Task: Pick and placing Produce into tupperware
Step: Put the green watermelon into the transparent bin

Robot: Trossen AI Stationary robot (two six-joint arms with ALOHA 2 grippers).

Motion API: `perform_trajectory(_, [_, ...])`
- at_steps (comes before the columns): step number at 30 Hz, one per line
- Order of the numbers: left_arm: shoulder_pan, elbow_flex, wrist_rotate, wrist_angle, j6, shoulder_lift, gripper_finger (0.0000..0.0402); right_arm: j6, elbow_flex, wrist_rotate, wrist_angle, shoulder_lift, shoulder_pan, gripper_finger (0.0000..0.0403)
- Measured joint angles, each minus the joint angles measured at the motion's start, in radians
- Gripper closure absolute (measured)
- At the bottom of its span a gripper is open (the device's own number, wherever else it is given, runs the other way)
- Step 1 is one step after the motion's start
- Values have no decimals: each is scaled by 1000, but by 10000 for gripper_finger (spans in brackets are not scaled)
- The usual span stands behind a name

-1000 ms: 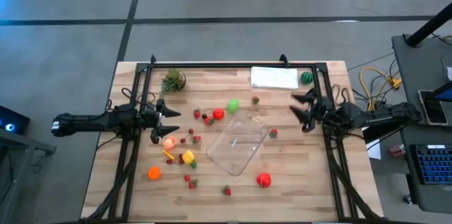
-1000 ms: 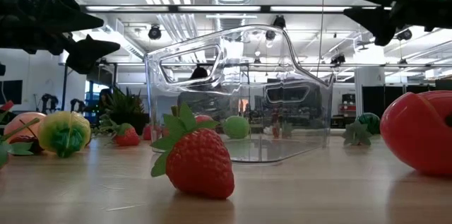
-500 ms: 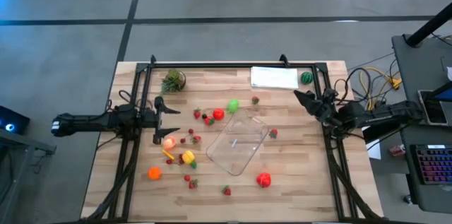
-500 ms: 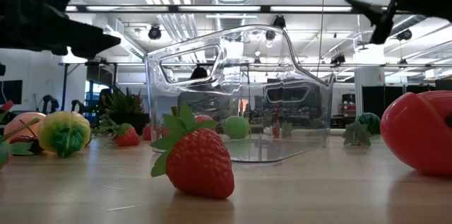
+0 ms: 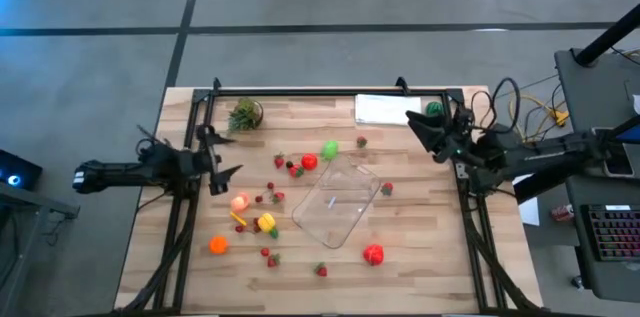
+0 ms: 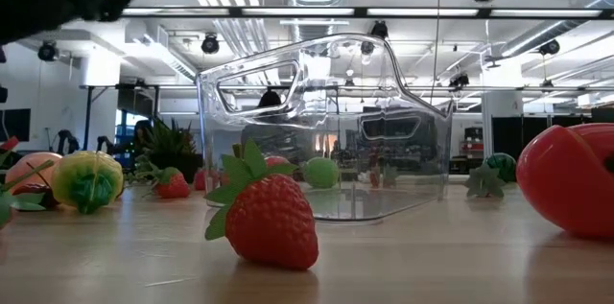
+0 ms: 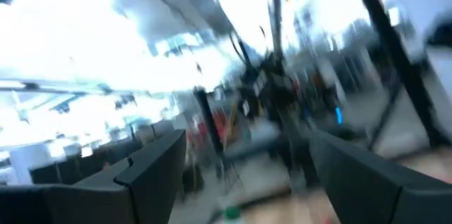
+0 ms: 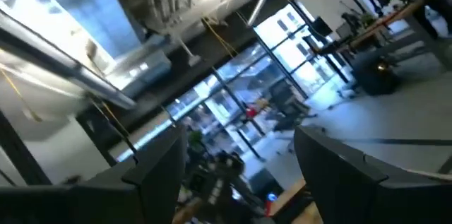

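Two grippers: your left gripper point(image 5: 225, 154) is spread wide, empty, produce point(image 5: 266, 222) just beyond it; right gripper point(image 5: 424, 129) part-open, empty, one tupperware point(image 5: 337, 203) between them.

Left wrist view: motion-blurred, I can make out the bright room beyond my own dark fingers point(image 7: 152, 174). Low view: red produce piece point(image 6: 568, 192) cut off at the edge; tiny red pieces point(image 5: 272, 260) too small to identify from above.

table point(image 5: 420, 257) — pale planked wood, matt | tupperware point(image 5: 338, 200) — clear glossy plastic | strawberry point(image 6: 269, 218) — shiny, dimpled
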Motion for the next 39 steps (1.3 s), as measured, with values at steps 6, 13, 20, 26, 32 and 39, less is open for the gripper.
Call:
perform_trajectory(6, [0,-1,-196,163,-636,-1,116,76,201,69,-289,100,-31,149])
perform_trajectory(13, [0,-1,-584,224,-1150,-1,116,499,457,2,-1033,202,-174,151])
perform_trajectory(20, [-1,65,-390,80,-1054,6,116,258,641,58,-1033,364,-212,148])
perform_trajectory(26, [0,250,-436,-438,-1077,92,116,319,832,-82,-1373,508,-397,152])
perform_trajectory(32, [0,452,-500,-883,-1151,264,116,402,916,-117,-1699,598,-595,149])
perform_trajectory(39, [7,603,-492,-1130,-1382,468,116,258,917,-100,-1730,604,-698,147])
